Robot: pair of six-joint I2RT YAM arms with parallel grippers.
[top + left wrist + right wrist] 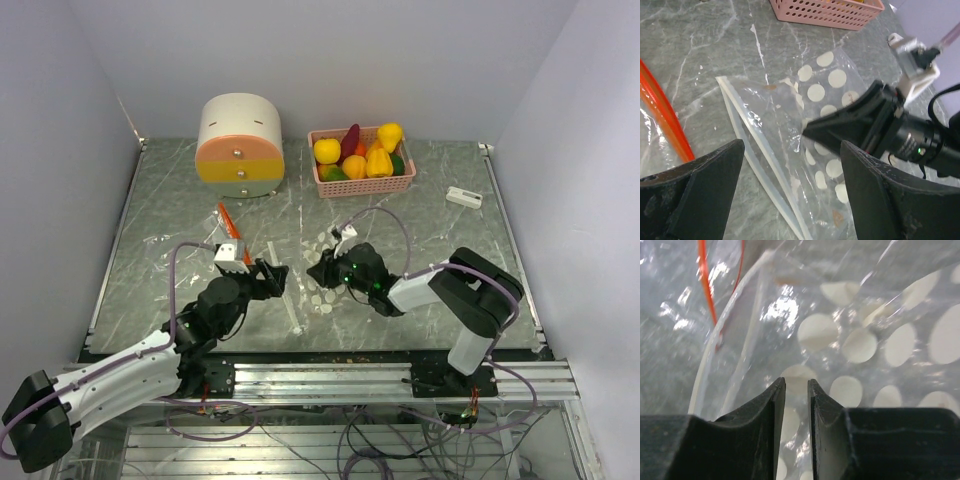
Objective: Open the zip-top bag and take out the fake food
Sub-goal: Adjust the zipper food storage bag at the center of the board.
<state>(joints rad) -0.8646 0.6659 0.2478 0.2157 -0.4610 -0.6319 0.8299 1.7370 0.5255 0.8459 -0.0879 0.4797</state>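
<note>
The zip-top bag (318, 288) is clear with white dots and lies flat mid-table, its pale zip strip (757, 150) running along its left side. No fake food shows inside it. The fake food (360, 155), in yellow, orange, green and dark purple, is piled in a pink basket (365, 188) at the back. My left gripper (792, 150) hovers open over the zip strip. My right gripper (796, 382) is low over the dotted film (815, 332), its jaws a narrow gap apart with film showing between them. Its black fingers (840, 125) point toward the left gripper.
A round cream, orange and yellow drawer box (240, 145) stands at the back left. A second clear bag with an orange zip strip (670, 115) lies to the left. A small white device (463, 197) sits at the right. White walls enclose the table.
</note>
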